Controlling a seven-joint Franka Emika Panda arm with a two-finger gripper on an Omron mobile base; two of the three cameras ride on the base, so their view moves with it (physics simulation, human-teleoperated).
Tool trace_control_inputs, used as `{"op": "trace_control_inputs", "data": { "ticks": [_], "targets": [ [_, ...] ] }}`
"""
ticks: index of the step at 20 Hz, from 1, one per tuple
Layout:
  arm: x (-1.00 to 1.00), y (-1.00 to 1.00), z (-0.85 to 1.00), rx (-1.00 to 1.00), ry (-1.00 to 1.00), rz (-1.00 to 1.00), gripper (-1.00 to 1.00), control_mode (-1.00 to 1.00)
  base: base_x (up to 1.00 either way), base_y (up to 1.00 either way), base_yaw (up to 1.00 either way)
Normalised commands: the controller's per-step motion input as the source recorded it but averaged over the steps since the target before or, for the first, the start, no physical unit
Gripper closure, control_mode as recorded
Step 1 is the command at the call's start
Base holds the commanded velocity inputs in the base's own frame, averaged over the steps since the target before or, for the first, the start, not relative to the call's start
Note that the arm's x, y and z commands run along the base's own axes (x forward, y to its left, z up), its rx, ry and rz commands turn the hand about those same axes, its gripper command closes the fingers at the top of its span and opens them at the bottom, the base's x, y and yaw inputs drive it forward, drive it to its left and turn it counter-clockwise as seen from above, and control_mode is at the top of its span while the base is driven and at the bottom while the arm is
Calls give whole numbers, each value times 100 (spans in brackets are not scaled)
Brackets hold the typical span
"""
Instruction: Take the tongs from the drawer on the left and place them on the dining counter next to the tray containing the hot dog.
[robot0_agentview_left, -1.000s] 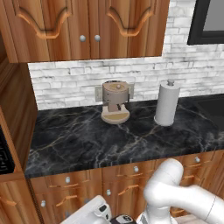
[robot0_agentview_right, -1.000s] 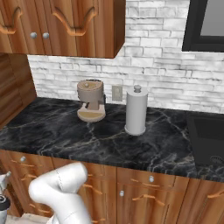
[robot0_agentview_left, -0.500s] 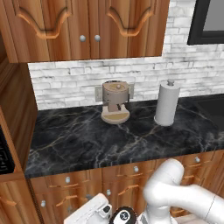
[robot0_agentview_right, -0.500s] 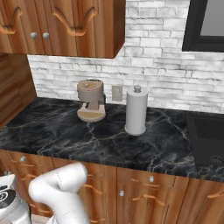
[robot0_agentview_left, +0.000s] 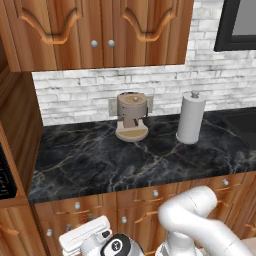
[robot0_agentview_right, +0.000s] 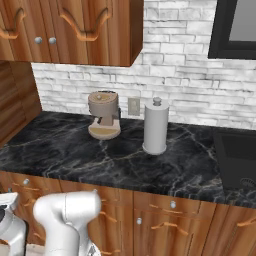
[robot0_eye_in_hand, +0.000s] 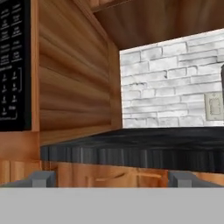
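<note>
Drawer (robot0_agentview_left: 60, 206) on the left sits shut, its warm-brown front flush with its neighbours just under the worktop's front edge, with one small round silver knob (robot0_agentview_left: 77, 205) in the middle.

Above everything hang arch-carved wall cabinets (robot0_agentview_left: 100, 30), and a white brick wall (robot0_agentview_left: 80, 95) runs behind. The black marble worktop (robot0_agentview_left: 100, 160) with pale veins stretches across both base views. A tall wood side panel (robot0_eye_in_hand: 70, 87) closes its left end, with a black control panel (robot0_eye_in_hand: 13, 65) printed in white beside it. A dark framed panel (robot0_agentview_right: 235, 27) hangs at the upper right.

The white arm (robot0_agentview_left: 200, 225) bends low in front of the base cabinets. The claw (robot0_eye_in_hand: 112, 179) is spread wide: in the hand view its two fingertips (robot0_eye_in_hand: 43, 178) stand at opposite sides of the bottom edge, with nothing between them. In the left base view the hand hangs just below the left drawer and apart from it. In the hand view a strip of brown wood front under the worktop's edge shows between the fingertips; I cannot tell whether that strip is the drawer or a door.

On the worktop a white paper towel roll (robot0_agentview_left: 191, 119) stands upright, near a brown coffee machine (robot0_agentview_left: 132, 116) to its left. A wall socket (robot0_agentview_right: 134, 106) sits behind them.
</note>
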Motion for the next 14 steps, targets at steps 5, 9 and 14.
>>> {"op": "trace_control_inputs", "data": {
  "ticks": [5,9,14],
  "targets": [
    [65,0,-24,1,0,-10,-100,-100,0,0,0],
    [31,0,-53,5,2,-7,-100,-100,0,0,0],
    [16,1,-59,13,1,-16,-100,-100,0,0,0]
  ]
}}
